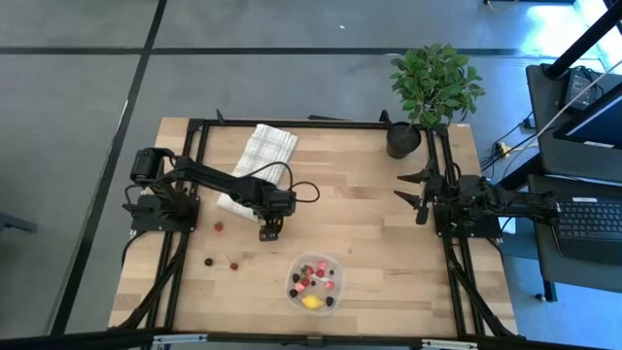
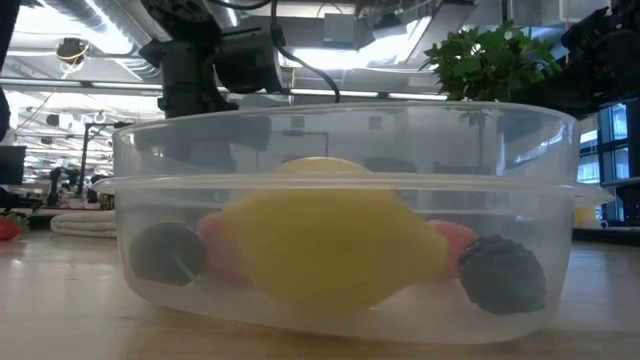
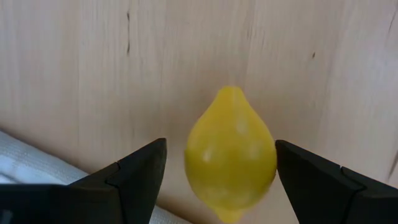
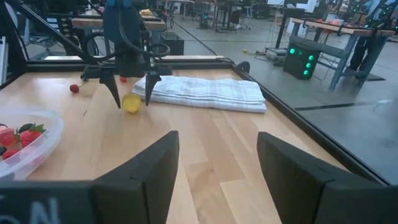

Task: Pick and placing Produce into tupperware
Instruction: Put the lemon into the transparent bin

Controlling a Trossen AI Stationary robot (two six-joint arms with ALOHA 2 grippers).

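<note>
1. The left gripper [image 1: 271, 233] hangs over the middle of the table, just off the near corner of the folded checked cloth [image 1: 259, 165], fingers pointing down.
2. Its fingers stand wide apart, and a yellow lemon [image 3: 231, 155] sits right in the gap between them; from the wrist camera neither finger quite touches it.
3. From across the table, the right wrist camera catches the same lemon [image 4: 130, 103] resting on the wood with the left gripper's dark fingers [image 4: 114, 93] straddling it, the cloth lying just beside.
4. The clear tub [image 1: 315, 283] sits near the front edge of the table, well apart from the left gripper.
5. Inside it lies a second lemon [image 2: 330, 246], with dark berries [image 2: 502, 272] and red and pink pieces packed around it.
6. Loose fruit is out on the bare wood: one red berry [image 1: 220, 227] to the left of the gripper, two dark ones [image 1: 209, 261] nearer the front edge.
7. The right gripper [image 1: 415, 189] waits at the right side of the table, near the black pot of the green plant [image 1: 435, 80].
8. Its fingers are parted with nothing between them, only bare table showing through the gap.
</note>
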